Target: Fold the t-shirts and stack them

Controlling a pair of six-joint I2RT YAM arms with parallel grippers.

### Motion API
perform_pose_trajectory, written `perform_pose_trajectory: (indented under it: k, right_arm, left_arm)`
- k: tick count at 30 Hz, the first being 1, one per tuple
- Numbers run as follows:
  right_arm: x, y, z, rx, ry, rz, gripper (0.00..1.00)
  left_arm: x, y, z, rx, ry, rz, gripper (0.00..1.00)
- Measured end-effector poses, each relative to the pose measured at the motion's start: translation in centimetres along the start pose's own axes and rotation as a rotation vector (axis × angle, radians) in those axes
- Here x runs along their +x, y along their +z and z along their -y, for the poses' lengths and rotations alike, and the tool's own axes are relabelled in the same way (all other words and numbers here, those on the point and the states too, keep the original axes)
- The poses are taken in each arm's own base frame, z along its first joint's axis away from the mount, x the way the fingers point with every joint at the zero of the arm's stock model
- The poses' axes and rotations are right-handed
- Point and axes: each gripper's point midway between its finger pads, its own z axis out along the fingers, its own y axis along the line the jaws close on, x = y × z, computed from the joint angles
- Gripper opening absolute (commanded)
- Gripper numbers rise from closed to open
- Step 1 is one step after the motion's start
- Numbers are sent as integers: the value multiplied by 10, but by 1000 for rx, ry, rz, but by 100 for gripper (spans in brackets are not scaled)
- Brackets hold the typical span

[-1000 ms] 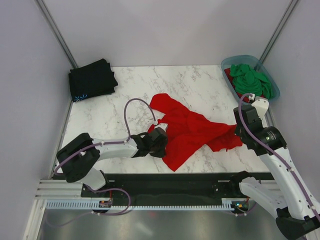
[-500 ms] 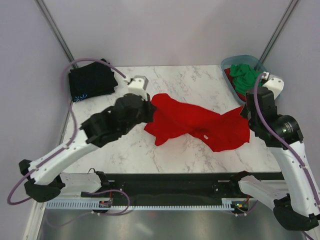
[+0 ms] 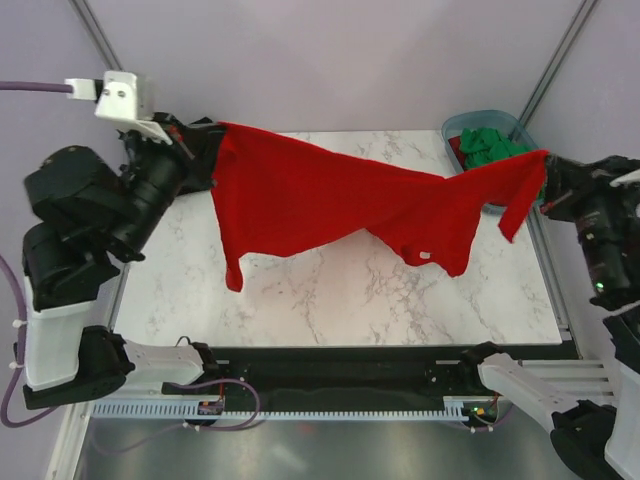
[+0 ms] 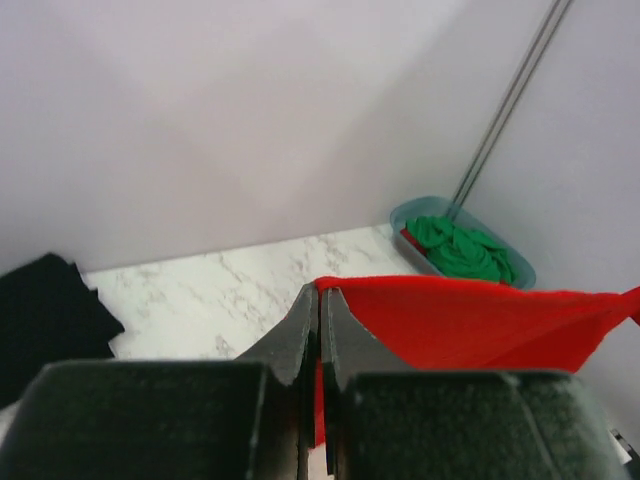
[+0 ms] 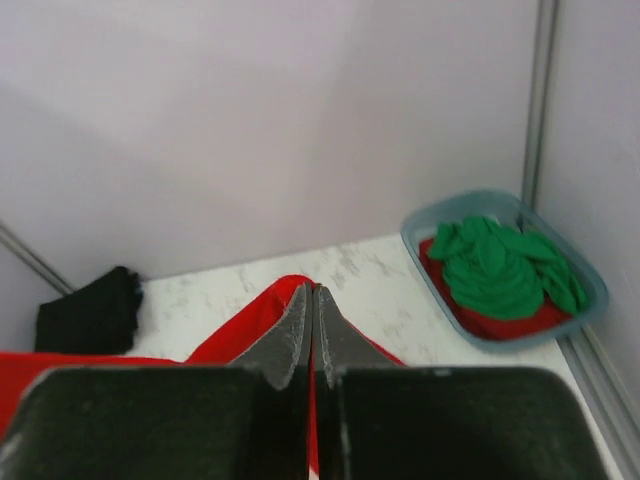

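Sitting at the far right corner of the bench (image 3: 330, 290), the tub (image 3: 484, 114) holds a green shirt (image 3: 490, 145) piled on a second red shirt (image 5: 500, 327). The bright red shirt (image 3: 300, 190) hangs stretched above the bench, the left pincer (image 4: 320, 305) clamped on one end and the right pincer (image 5: 312, 300) on the other. Its long axis runs left to right, sagging in the middle.

Pale lilac walls (image 3: 330, 60), white marble tbl (image 3: 330, 290), metal corner posts (image 3: 558, 50), even light.
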Motion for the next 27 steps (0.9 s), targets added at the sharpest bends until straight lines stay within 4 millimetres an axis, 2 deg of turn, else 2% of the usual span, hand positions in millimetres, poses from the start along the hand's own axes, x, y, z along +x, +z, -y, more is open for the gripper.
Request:
perform_pose_trajectory:
  k: [4, 9, 13, 16, 18, 20, 23, 26, 27]
  right_arm:
    - [-63, -37, -22, -178, -4, 182, 0]
    - [-135, -96, -41, -364, -13, 413, 0]
    - [-171, -134, -48, -459, -27, 556, 0]
    - [-183, -146, -51, -490, -46, 609, 0]
    - [-185, -148, -53, -500, -69, 623, 0]
    - [-188, -144, -56, -503, -88, 630, 0]
    - [-186, -121, -63, -487, -129, 615, 0]
    - [-171, -69, -78, -451, -179, 549, 0]
    - [-160, -42, -85, -434, -198, 508, 0]
  left_arm:
    - [-47, -22, -4, 70, 25, 122, 2]
    - [-91, -58, -5, 192, 40, 271, 2]
    - [-127, -99, -9, 305, 32, 423, 2]
    - [-147, -127, -17, 349, 21, 527, 2]
    - [-156, -137, -20, 359, 21, 578, 2]
    - [-159, -136, -21, 349, 30, 599, 2]
    - [-146, -114, -15, 307, 82, 569, 2]
    - [-116, -74, -7, 225, 161, 494, 2]
    - [-102, -58, -5, 189, 195, 461, 2]
